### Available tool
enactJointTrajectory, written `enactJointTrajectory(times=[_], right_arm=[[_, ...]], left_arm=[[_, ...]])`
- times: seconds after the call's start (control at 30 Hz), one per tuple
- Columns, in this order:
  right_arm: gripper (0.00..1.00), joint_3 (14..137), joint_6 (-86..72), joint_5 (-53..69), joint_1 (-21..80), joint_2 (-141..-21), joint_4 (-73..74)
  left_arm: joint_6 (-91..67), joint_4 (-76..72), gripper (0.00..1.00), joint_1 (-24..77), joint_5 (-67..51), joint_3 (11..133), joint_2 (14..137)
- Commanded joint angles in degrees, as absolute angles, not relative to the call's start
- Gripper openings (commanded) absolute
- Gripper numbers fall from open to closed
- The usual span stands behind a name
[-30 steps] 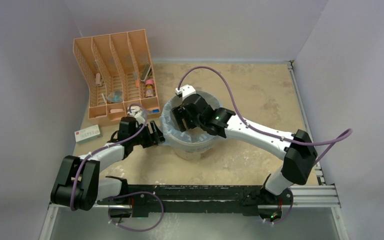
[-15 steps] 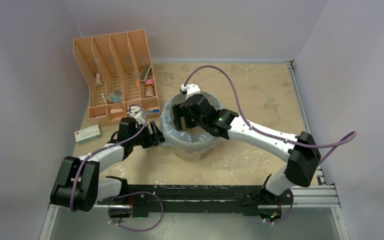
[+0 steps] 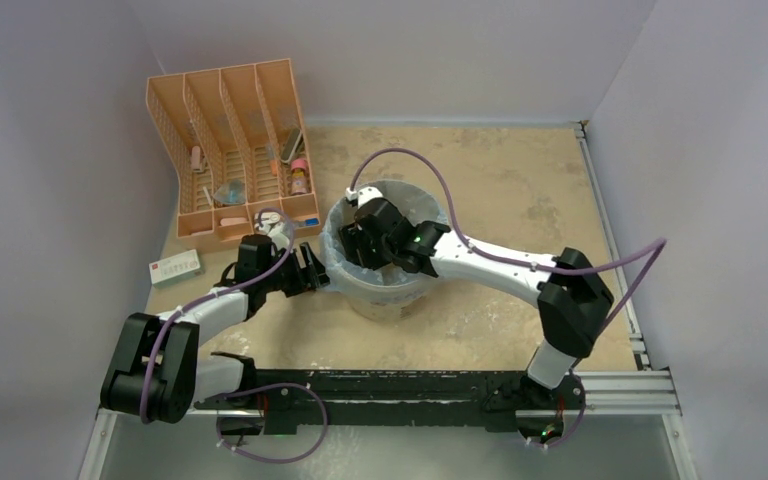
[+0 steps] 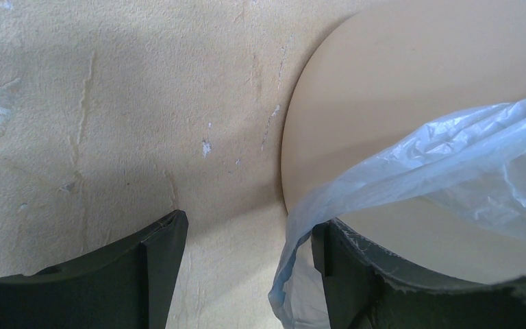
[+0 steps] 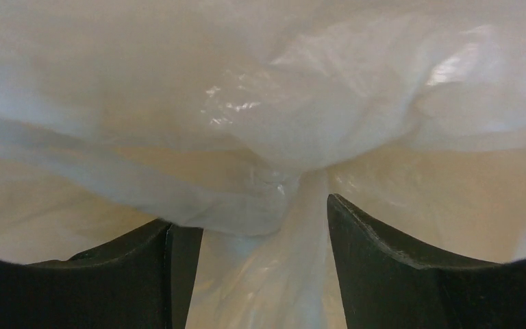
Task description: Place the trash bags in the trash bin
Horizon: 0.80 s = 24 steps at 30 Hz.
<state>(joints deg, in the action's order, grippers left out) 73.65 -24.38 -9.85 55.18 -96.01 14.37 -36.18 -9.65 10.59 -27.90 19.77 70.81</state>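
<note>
The right fingers are released inside the trash bin, above the crumpled trash bag. The left fingers, released too, sit at the bin's left wall.

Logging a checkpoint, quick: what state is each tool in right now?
Left tool: open, holding nothing.
Right tool: open over the bunched trash bag, not gripping it.

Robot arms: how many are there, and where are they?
2. The left arm is on the left, the left gripper beside the trash bin. The right arm is on the right, the right gripper inside the bin, in the trash bag.
</note>
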Motion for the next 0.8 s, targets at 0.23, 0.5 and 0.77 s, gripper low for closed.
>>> enactJointTrajectory(times=[0.23,0.5,0.77], right_arm=[[0.70,73.56,-24.62,-13.11,55.37,-100.74,15.53],[0.70,73.48,-24.05,-13.55,55.37,-90.56,14.68],[0.72,74.14,-23.99,-12.07,55.35,-88.41,17.16]], left_arm=[[-34.37,-9.92,0.67,10.72,-28.34,18.90,70.22],[-34.23,-10.07,0.67,10.72,-28.95,18.91,70.41],[-34.12,-10.38,0.67,10.72,-29.18,18.70,70.06]])
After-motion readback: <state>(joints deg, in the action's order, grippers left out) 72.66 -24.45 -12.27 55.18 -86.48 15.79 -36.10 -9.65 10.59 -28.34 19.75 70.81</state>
